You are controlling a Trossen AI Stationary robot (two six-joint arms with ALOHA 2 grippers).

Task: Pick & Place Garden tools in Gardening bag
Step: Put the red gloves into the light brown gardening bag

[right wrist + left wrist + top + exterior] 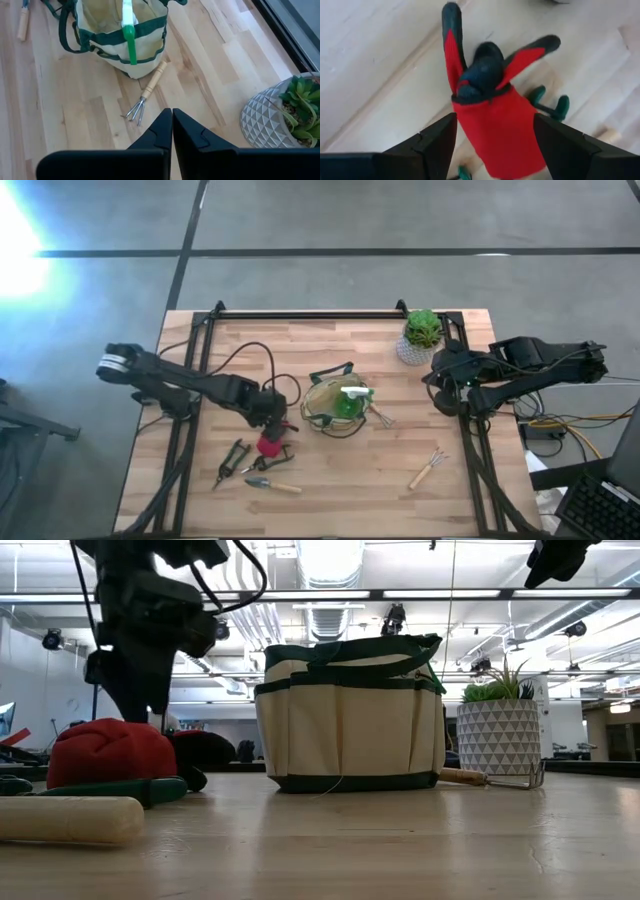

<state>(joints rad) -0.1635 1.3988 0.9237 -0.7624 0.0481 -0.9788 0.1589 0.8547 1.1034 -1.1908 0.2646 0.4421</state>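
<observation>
A red-and-black glove (pixel 495 135) lies flat on the wooden table (pixel 330 500), left of the gardening bag (pixel 318 408). My left gripper (pixel 495 119) points down over it, open, one finger on each side of the red cuff. The beige, green-trimmed bag stands upright with a green spray bottle (pixel 129 35) inside. A wooden-handled hand rake (pixel 147 92) lies against the bag's base. Pruners (pixel 232 460), a trowel (pixel 272 485) and a fork (pixel 428 468) lie on the near part of the table. My right gripper (pixel 172 119) is shut and hovers at the right, touching nothing. My left gripper comes at the glove from above, pointing steeply down, with its fingers (pixel 440 142) beside the two long edges of the red cuff (pixel 470 125). Whether they touch the cuff, I cannot tell. The glove lies on the table.
A green plant in a white patterned pot (pixel 420 340) stands at the far right, near my right arm. Green-handled pruners (pixel 551 105) lie just beside the glove. A dark frame rail (pixel 310 313) runs along the far edge. Bare wood lies between the bag and the fork.
</observation>
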